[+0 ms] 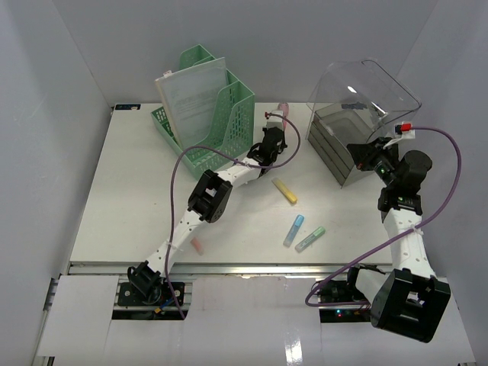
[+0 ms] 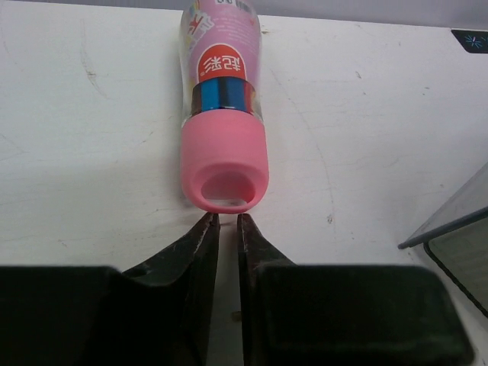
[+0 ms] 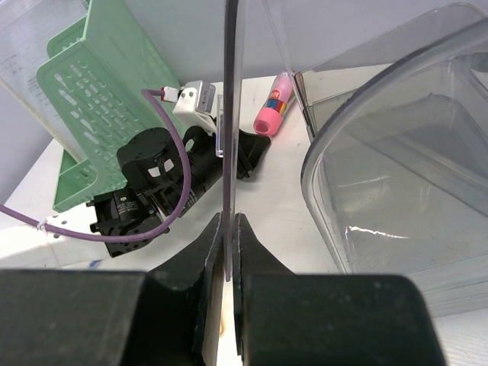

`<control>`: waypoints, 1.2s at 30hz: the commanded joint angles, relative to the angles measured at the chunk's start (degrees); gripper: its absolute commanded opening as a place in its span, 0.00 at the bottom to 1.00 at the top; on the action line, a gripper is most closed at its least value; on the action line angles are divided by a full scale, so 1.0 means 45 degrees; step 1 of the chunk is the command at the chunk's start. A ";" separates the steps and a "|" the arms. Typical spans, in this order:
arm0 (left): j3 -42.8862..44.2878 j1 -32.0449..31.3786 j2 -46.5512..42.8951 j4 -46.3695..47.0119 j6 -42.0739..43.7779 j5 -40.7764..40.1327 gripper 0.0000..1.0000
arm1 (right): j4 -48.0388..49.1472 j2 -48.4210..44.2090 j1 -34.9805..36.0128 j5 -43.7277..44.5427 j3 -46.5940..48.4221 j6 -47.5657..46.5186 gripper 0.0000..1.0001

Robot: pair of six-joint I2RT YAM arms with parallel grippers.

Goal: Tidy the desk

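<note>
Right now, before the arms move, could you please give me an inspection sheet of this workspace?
Surface: white desk, scuffed, no spill seen.
Job's things: green file rack with papers, at the back; clear box, back right; pink marker lying between them.
Clutter: yellow marker, blue marker, green marker loose mid-desk; small pink item beside the left arm.
Grippers: left gripper nearly shut, empty, tips just short of the pink marker's cap; right gripper shut on a thin clear panel.
Cables: purple cables, one per wrist, looping free.
Surroundings: white walls on three sides; nothing else seen.
</note>
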 commanded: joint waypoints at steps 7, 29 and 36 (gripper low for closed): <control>-0.2661 -0.0021 -0.2098 0.1072 0.0264 0.0673 0.03 | 0.1428 -0.0505 -0.0241 0.0303 0.0008 0.0008 0.08; -0.1161 0.0559 -0.0461 0.2557 0.1140 0.2184 0.95 | 0.1474 -0.0579 -0.0322 0.0193 0.0002 0.0182 0.08; 0.0281 0.0979 0.0619 0.2843 0.1033 0.2538 0.86 | 0.1436 -0.0336 -0.0452 -0.0083 0.0094 0.0313 0.08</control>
